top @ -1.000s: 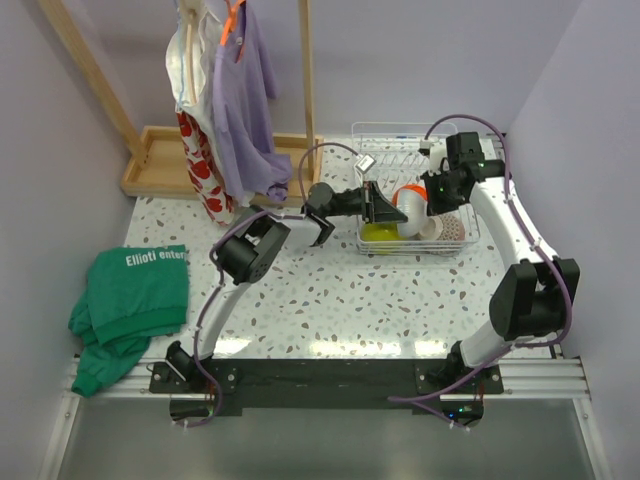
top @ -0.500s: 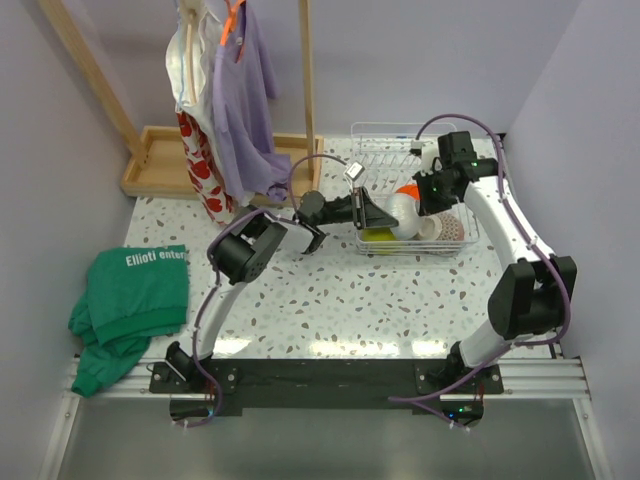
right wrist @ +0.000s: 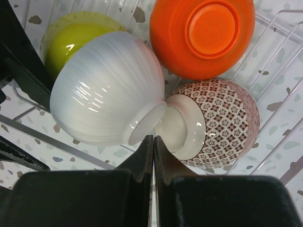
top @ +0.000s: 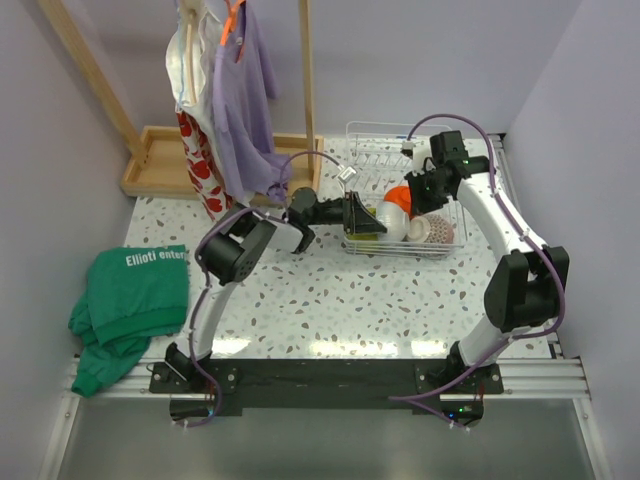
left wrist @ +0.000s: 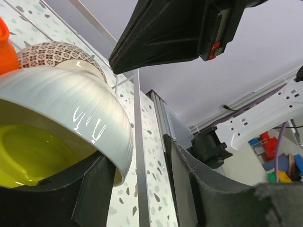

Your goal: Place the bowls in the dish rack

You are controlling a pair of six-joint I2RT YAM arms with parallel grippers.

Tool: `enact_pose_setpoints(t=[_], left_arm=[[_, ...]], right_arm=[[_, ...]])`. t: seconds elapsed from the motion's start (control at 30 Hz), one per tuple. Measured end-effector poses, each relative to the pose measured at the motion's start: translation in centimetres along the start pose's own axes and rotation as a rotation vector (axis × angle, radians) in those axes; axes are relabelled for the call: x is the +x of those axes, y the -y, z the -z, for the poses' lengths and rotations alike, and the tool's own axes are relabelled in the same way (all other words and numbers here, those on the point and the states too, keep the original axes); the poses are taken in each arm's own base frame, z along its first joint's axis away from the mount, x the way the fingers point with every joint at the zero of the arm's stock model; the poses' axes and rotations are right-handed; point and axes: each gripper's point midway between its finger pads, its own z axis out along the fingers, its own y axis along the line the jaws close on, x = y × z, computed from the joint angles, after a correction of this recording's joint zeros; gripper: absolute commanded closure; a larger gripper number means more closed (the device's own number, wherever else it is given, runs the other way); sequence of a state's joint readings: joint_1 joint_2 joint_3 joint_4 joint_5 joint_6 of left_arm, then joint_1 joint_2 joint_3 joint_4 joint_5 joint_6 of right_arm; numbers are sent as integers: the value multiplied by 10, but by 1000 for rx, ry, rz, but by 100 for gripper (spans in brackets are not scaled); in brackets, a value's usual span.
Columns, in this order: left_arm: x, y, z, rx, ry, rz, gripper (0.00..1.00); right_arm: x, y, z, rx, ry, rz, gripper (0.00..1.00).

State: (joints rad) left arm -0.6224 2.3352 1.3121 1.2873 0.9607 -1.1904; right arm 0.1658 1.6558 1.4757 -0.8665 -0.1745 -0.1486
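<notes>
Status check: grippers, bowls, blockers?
Left gripper open at the dish rack's left rim. Right gripper shut, tips by the pale bowl's foot. Four bowls in the rack, crowded together.

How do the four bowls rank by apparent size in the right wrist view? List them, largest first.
1. Pale ribbed bowl, nearest the camera.
2. Orange bowl and patterned bowl look alike; no ranking.
3. Lime green bowl, though mostly hidden.

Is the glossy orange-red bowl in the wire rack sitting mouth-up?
No, the glossy orange-red bowl is turned over, its round foot ring facing the right wrist camera.
</notes>
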Motion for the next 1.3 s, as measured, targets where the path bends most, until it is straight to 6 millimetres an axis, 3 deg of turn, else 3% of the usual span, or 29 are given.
enact_pose_setpoints(t=[0.43, 0.77, 0.87, 1.13, 1.3], left_arm=[[-32, -21, 7, -247, -69, -152, 42], [-38, -36, 23, -459, -143, -285, 41], [-44, -36, 33, -545, -161, -349, 40], [-89, -15, 66, -711, -122, -542, 38], [-82, -23, 78, -790, -170, -590, 41]], right_arm=[[-5, 0, -1, -1, 21, 4, 100], [-1, -2, -5, -11, 12, 6, 100], [0, -6, -10, -37, 3, 5, 100], [7, -20, -40, -130, -66, -1, 100], [3, -34, -46, -187, -66, 6, 100]])
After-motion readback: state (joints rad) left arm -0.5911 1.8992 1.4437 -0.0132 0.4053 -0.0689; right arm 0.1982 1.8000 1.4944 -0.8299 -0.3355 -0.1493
